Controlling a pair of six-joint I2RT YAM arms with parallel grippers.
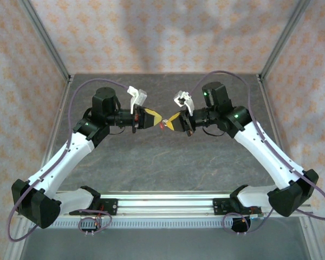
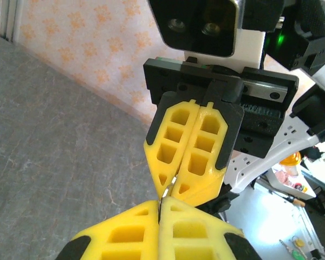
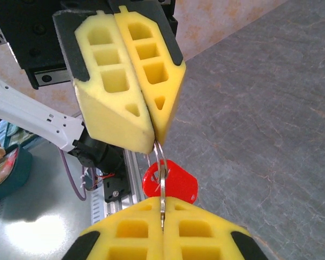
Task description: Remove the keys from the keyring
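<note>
While pinching keyring (image 3: 162,179), left claw (image 1: 160,119), right claw (image 1: 170,121) seemingly clear of walls (image 1: 151,38).

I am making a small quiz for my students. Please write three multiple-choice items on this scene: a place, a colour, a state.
1. Where is the keyring? A) flat on the table B) inside a drawer C) held in the air between both arms
2. What colour is the tag on it? A) red B) blue C) green
3. How do the left jaws stand? A) wide open B) shut on the keyring C) shut on nothing
Answers: 1 C: the keyring runs from one pair of jaws to the other, above the table. 2 A: the tag is plainly red. 3 B: the left jaws are pressed together with the keyring entering at their tip.
</note>
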